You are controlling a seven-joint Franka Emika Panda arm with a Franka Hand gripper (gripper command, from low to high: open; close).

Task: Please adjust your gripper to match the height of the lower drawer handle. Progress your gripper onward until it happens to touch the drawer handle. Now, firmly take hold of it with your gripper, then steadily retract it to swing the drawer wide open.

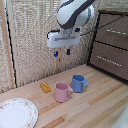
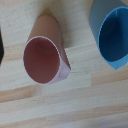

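Note:
My gripper [image 1: 62, 54] hangs from the bulky white arm above the wooden table, pointing down, with its fingers apart and nothing between them. It is well to the exterior view's left of the dark brown cabinet. The lower drawer [image 1: 111, 60] is shut, and its thin silver drawer handle [image 1: 108, 60] sits slightly lower than my gripper. A second drawer above it has its own silver bar [image 1: 116, 31]. Neither the drawer nor the handle appears in the wrist view.
A pink mug [image 1: 62, 92] [image 2: 45, 57] and a blue mug [image 1: 78, 83] [image 2: 112, 32] stand on the table [image 1: 100, 105] right below my gripper. A small orange block [image 1: 45, 87] and a patterned plate [image 1: 15, 112] lie further to the exterior view's left. A woven screen stands behind.

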